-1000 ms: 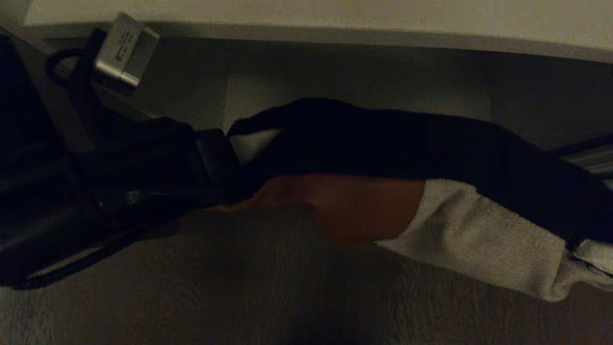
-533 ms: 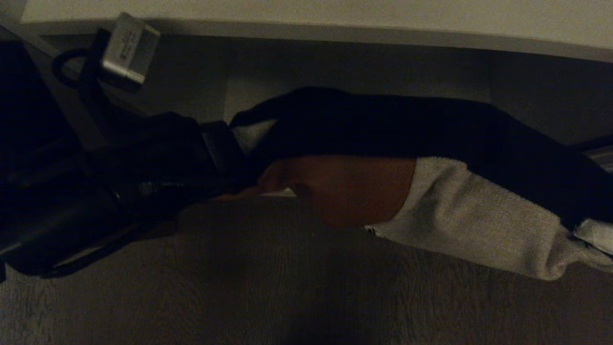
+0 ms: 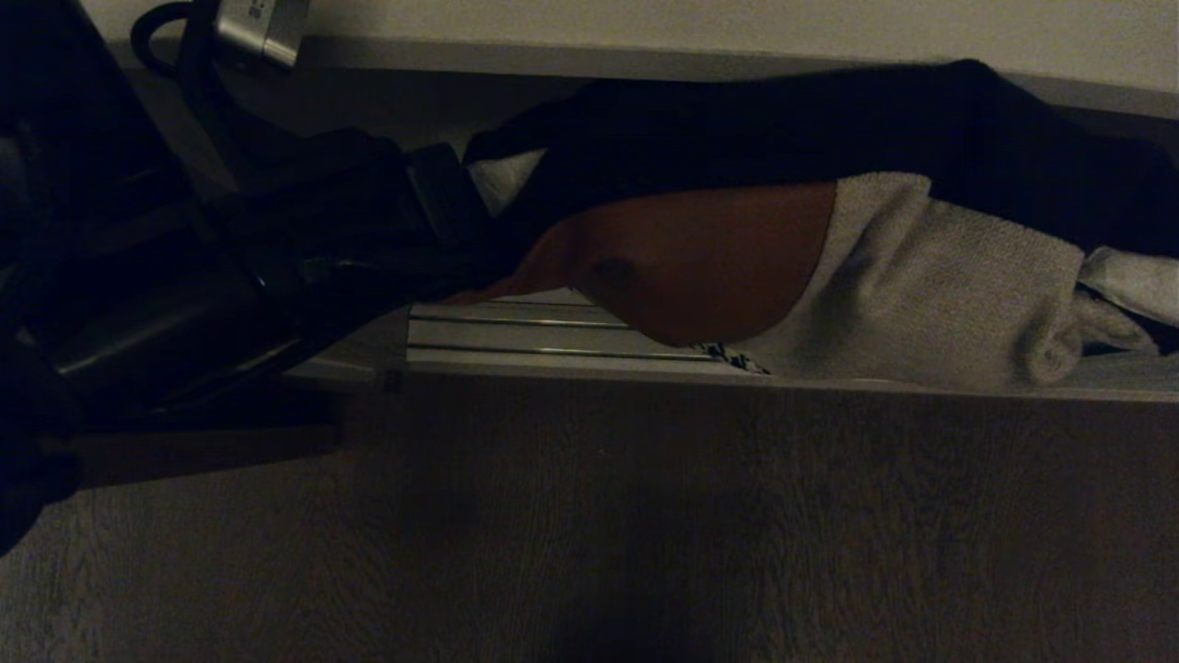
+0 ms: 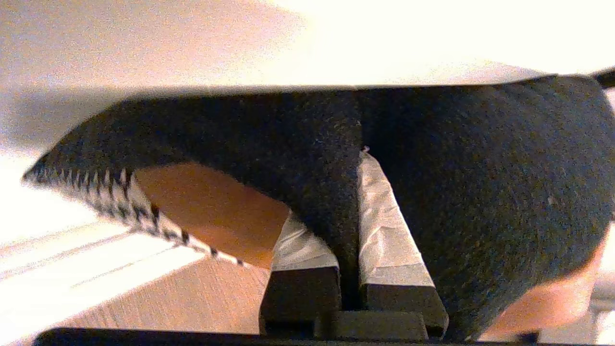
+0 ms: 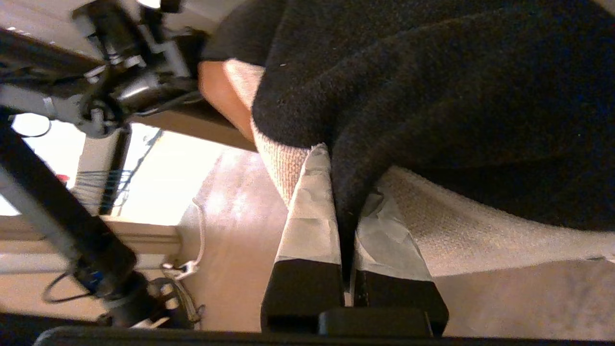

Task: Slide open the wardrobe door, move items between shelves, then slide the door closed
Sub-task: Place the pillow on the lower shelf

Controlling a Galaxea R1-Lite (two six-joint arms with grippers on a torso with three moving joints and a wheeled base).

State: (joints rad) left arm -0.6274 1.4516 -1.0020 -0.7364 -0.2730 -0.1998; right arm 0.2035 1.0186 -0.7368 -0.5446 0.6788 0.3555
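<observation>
Floor: dim wood-grain floor (image 3: 589,534) fills the near part of the head view.
Threshold: pale ledge with grooved silver door track (image 3: 516,336) just beyond the floor edge.
Items: folded stack spans the view over the track, sagging in the middle; black garment (image 3: 783,129) on top, rust-brown garment (image 3: 709,258) under it, pale ribbed knit (image 3: 930,285) lowest toward the right.
Left gripper (image 4: 348,230): at the stack's left end, taped fingers (image 4: 384,226) clamped on a fold of the black garment.
Right gripper (image 5: 343,226): at the stack's right end, pinching black fabric, ribbed knit beside it.
Far side: off-white shelf (image 3: 737,28) edge runs across behind the stack.
</observation>
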